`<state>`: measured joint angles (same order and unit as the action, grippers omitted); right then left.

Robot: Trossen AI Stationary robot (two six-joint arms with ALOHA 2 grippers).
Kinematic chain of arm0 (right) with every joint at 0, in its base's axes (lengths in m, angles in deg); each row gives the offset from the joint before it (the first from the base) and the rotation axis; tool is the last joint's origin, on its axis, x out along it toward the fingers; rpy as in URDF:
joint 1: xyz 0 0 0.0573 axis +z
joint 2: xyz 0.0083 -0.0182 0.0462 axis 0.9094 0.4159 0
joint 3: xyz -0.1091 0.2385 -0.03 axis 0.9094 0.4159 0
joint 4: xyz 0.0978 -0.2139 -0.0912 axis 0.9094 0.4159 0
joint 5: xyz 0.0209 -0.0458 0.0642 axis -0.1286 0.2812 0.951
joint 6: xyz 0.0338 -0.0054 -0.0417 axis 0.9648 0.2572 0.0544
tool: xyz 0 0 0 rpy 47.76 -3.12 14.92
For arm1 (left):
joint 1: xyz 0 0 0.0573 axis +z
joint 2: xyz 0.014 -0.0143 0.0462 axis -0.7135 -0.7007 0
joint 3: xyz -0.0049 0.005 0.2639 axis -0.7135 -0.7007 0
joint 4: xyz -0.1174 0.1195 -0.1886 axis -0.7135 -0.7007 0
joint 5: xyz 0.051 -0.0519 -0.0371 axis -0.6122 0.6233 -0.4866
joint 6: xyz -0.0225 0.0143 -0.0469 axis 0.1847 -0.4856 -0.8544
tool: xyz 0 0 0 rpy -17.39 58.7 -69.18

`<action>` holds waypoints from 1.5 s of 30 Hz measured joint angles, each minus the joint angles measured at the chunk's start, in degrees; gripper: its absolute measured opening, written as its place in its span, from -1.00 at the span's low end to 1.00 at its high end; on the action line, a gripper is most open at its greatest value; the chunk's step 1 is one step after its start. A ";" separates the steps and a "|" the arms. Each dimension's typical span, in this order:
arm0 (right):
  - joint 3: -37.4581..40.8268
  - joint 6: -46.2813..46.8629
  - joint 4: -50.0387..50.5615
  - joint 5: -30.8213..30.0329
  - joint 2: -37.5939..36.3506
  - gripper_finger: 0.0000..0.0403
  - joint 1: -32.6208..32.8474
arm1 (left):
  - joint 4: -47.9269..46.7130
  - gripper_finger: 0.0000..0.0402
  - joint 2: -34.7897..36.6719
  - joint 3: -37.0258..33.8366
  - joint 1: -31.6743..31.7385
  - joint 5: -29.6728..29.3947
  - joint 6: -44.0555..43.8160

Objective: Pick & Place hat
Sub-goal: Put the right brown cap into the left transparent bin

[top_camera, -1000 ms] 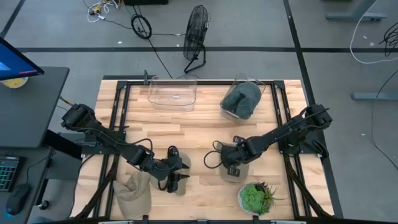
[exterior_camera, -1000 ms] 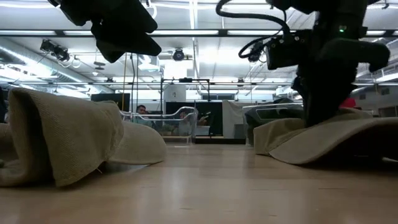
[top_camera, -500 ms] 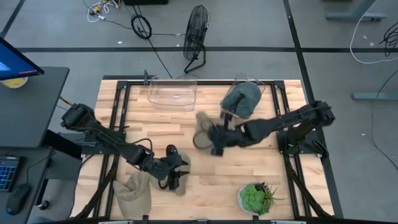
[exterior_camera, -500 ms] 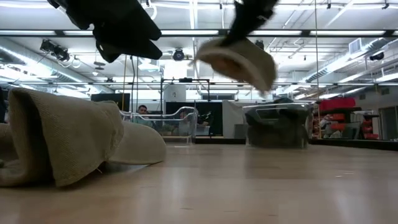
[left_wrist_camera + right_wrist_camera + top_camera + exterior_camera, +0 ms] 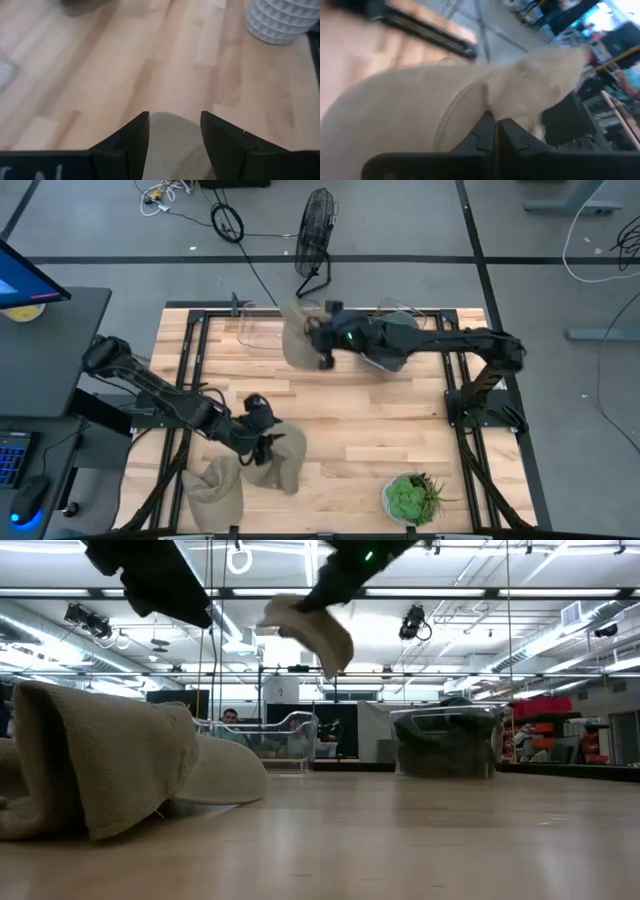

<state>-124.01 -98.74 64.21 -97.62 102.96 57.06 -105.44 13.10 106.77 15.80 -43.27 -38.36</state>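
My right gripper [image 5: 322, 340] is shut on a tan hat [image 5: 297, 335] and holds it in the air over the clear bin [image 5: 265, 330] at the table's far edge; the low view shows this hat [image 5: 312, 628] hanging high. My left gripper [image 5: 262, 442] is open and hovers above a second tan hat [image 5: 285, 465], which lies bunched up on the table near the near edge; its rim [image 5: 167, 132] shows between the fingers in the left wrist view. A third tan hat [image 5: 215, 492] lies crumpled at the near left corner. My right gripper pinches a fold of the tan hat's cloth [image 5: 492, 107] between its two fingers. The fingers come level from the table's right side. The hat is lifted clear and hangs past and below the fingertips, slack, above the clear bin.
A clear bin of dark hats [image 5: 390, 340] stands at the far edge, right of the other bin. A potted green plant [image 5: 410, 498] in a white pot [image 5: 285, 20] sits at the near right. Bare wood lies across the table's middle.
My right gripper has lifted the tan hat off the near right part of the table and carried it up, toward the far edge and left, until it hangs over the clear bin. My left gripper has drawn back toward the table's left, uncovering the hat beneath it.
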 joint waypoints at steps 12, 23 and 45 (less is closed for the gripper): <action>0.04 -11.79 -31.78 6.57 16.46 -0.96 -9.47 | -10.97 -0.10 4.14 -0.01 4.68 -0.53 -0.15; -0.02 8.87 -26.90 -3.35 19.73 -0.95 -12.42 | -10.51 -0.10 4.14 -0.01 5.18 -0.51 -1.54; 0.04 17.76 -17.66 11.17 17.24 -0.18 -12.36 | -10.57 -0.10 4.09 -0.01 7.48 -5.16 -7.82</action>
<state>-123.96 -80.98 46.55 -86.45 120.20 44.71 -116.01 17.19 106.76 23.28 -48.44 -46.18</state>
